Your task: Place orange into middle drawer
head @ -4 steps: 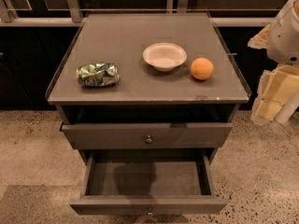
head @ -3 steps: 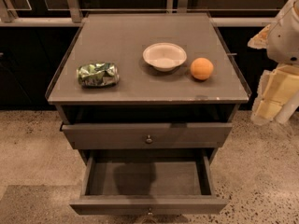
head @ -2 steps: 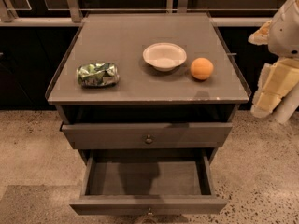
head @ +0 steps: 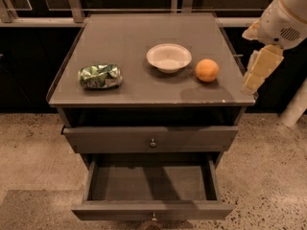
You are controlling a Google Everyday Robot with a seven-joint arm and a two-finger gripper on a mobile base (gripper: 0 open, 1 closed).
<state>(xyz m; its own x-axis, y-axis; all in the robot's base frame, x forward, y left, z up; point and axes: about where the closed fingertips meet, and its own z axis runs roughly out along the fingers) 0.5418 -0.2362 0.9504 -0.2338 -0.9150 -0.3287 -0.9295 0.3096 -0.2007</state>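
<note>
The orange (head: 207, 70) sits on the grey cabinet top (head: 144, 32), at the right, just right of a white bowl (head: 169, 57). The middle drawer (head: 148, 183) is pulled out at the bottom front, its flat floor bare, with a small knob (head: 153, 217) on its front. My gripper (head: 251, 84) hangs from the white arm (head: 285, 18) at the cabinet's right edge. It is to the right of the orange, apart from it, and holds nothing.
A shiny green drink can lies on the left of the top. A grey drawer panel with a knob (head: 152, 143) stands slightly out above the open drawer. The floor is speckled concrete. Light grey railings run behind the cabinet.
My gripper and arm have moved left, closer to the cabinet's right edge and the orange. The orange, bowl, can and drawers have not moved.
</note>
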